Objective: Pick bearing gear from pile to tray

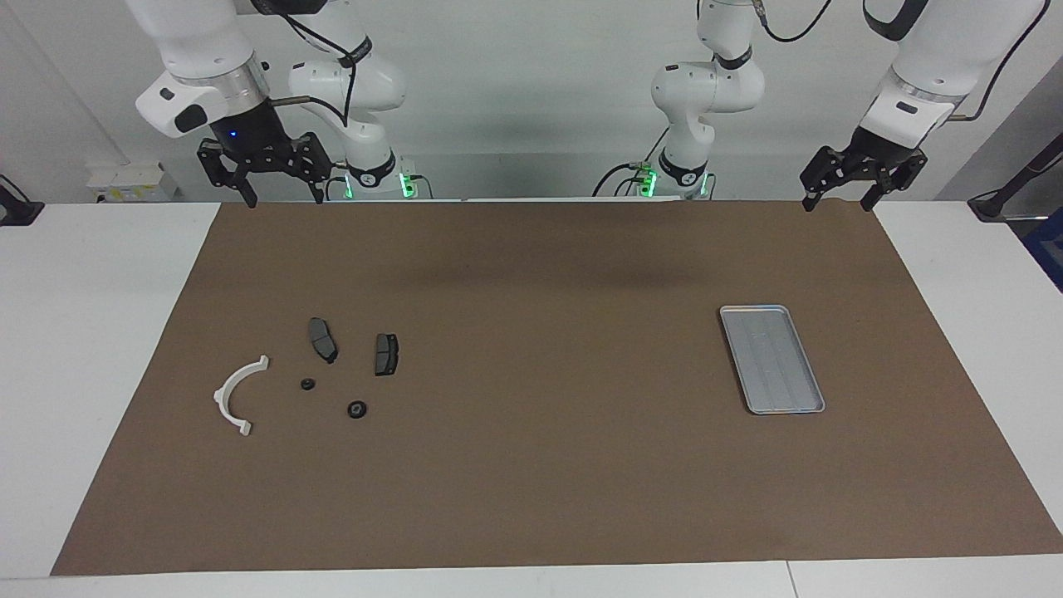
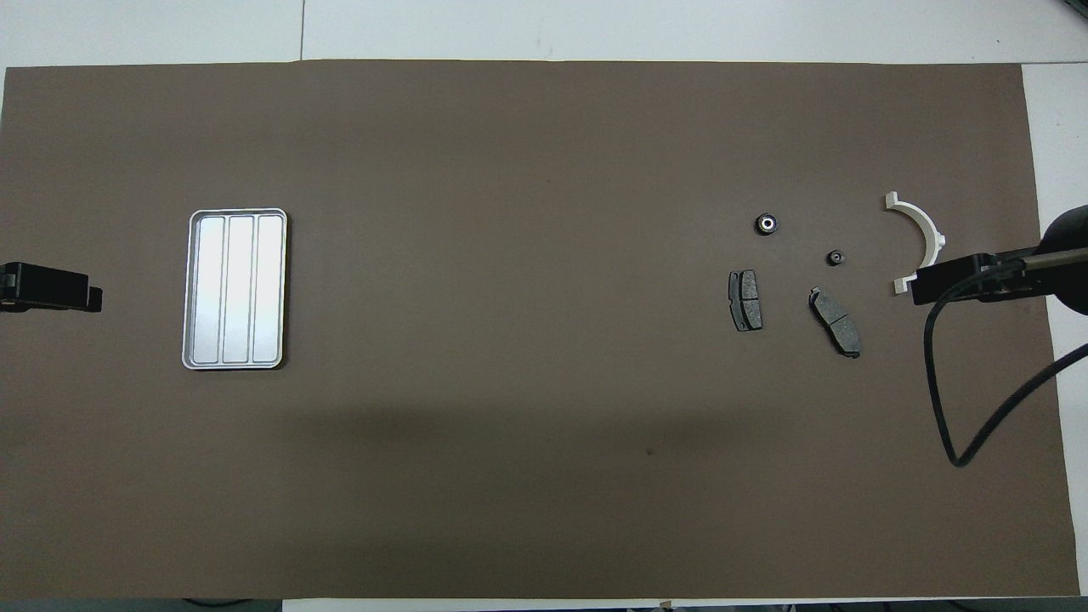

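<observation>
Two pincers [image 1: 278, 198] [image 1: 839, 199] are held open, raised at the frame's upper corners.
No writing is seen; the pile [image 1: 320, 374] lies lower left, the tray [image 1: 771, 359] right, with bare worktop [image 1: 548, 332] between.

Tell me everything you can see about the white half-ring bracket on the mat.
The white half-ring bracket is a plain white arc, plastic-looking, with a small squared flange at each end. It lies flat on the brown mat at the right arm's end of the table, at the outer edge of the pile, its open side facing the table's middle. Nothing touches it; the smaller black round piece lies beside it, apart. Neither gripper is near it.
</observation>
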